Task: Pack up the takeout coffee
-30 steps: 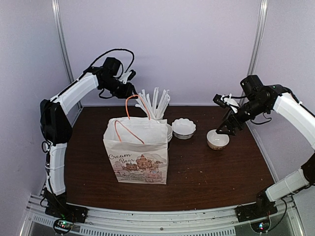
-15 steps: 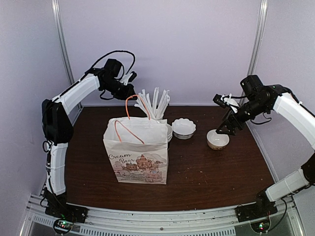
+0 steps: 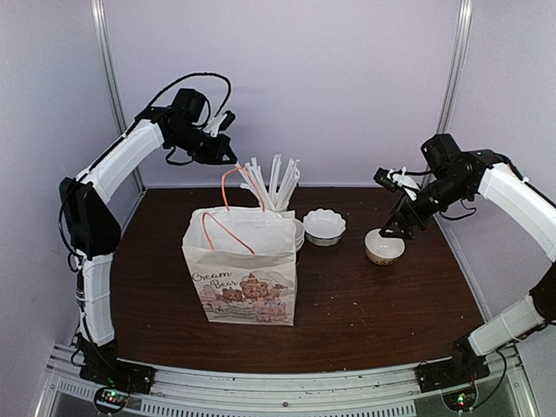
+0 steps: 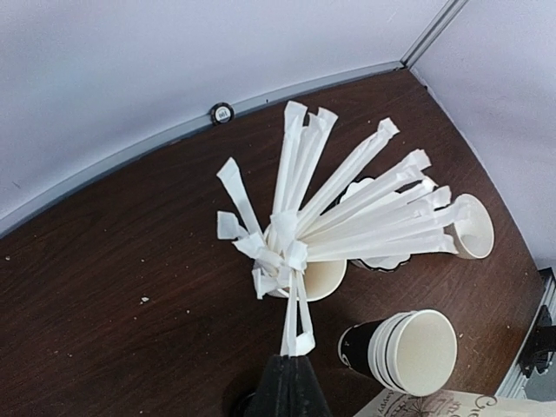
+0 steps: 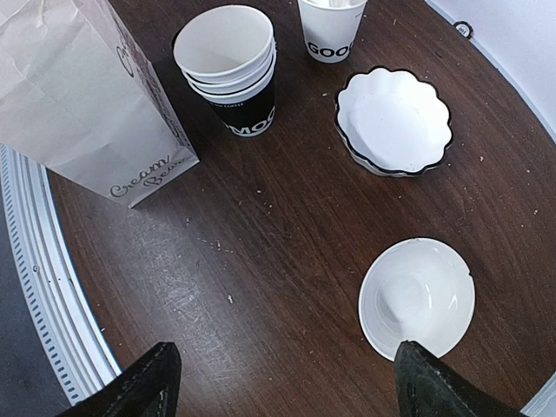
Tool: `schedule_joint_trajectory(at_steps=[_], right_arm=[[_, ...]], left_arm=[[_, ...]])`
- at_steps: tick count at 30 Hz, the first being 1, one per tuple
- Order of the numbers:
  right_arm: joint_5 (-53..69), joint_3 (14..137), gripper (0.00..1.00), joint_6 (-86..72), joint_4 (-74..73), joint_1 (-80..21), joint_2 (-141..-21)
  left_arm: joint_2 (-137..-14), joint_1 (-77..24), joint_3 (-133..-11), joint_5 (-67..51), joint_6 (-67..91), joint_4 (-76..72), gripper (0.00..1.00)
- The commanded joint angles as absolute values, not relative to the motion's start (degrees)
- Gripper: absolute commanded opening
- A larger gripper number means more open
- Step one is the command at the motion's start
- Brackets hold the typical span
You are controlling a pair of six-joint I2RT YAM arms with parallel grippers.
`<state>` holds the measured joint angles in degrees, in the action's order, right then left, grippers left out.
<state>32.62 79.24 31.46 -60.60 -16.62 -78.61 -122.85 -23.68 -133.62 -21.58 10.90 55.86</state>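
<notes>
The left gripper (image 4: pixel 289 365) is hanging high over the back-left of the tabletop (image 3: pixel 373 304), clenched. It appears to be pinching the paper tip of one wrapped straw (image 4: pixel 294 304), though the dark fingers are hiding the contact itself. That straw is sticking out of the straw bundle (image 4: pixel 347 208), which is fanning from a white lettered cup (image 5: pixel 331 30). In front of the bundle a printed paper bag (image 3: pixel 243 269) is standing upright, its orange handles up. Just beside the bag's far right corner a stack of paper cups (image 5: pixel 230 65) is sitting, white inside, with a black lettered one at the bottom. Further right a scalloped bowl (image 5: pixel 393 117) is resting, then a small cream bowl (image 5: pixel 417 295). The right gripper (image 5: pixel 282 382) is hovering released above that cream bowl, holding nothing. As for the takeout coffee, I cannot tell from these views where it is sitting.
</notes>
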Motion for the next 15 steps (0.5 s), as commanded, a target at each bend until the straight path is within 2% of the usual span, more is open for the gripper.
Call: schedule_joint_trajectory(at_steps=[1, 15], right_arm=[[33.8, 80.3, 0.89, 31.0, -60.0, -16.3, -79.1], [33.6, 80.9, 0.89, 31.2, -60.5, -16.3, -79.6]], left_arm=[[-116.7, -23.6, -135.8, -20.4, 9.5, 58.6, 0.0], [-101.4, -23.7, -135.6, -14.1, 8.2, 61.0, 0.0]])
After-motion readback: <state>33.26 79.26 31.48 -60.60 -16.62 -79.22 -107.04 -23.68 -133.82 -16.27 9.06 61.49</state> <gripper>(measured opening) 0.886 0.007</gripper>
